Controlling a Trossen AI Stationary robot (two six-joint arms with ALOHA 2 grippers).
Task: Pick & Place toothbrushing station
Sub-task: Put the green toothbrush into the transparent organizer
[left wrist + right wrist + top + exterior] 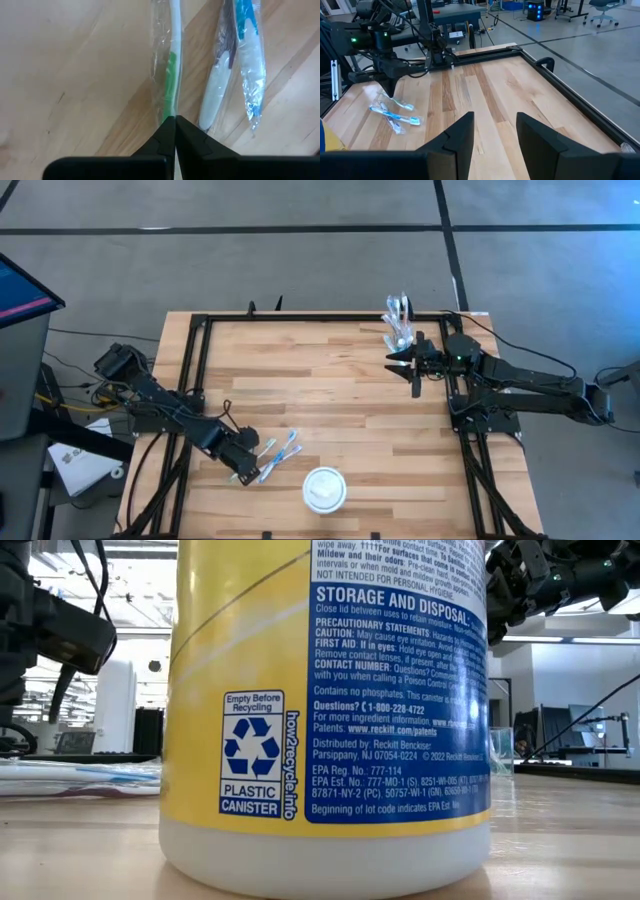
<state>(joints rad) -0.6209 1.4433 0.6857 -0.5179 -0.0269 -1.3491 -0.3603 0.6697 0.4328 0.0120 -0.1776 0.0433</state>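
Here, left pincer (175, 120) pinching green toothbrush (172, 75), right pincer (495, 131) spread, clear tumbler (398, 320) holding wrapped items.

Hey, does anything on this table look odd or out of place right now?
Yes. A yellow plastic canister stands right in front of the low camera, blocking most of its view. The wrapped toothbrushes lie scattered flat near the left gripper, far from the clear tumbler.

Our left gripper (243, 471) is down low at the near left, fingers pressed shut; our right gripper (408, 369) hovers far right, fingers apart.
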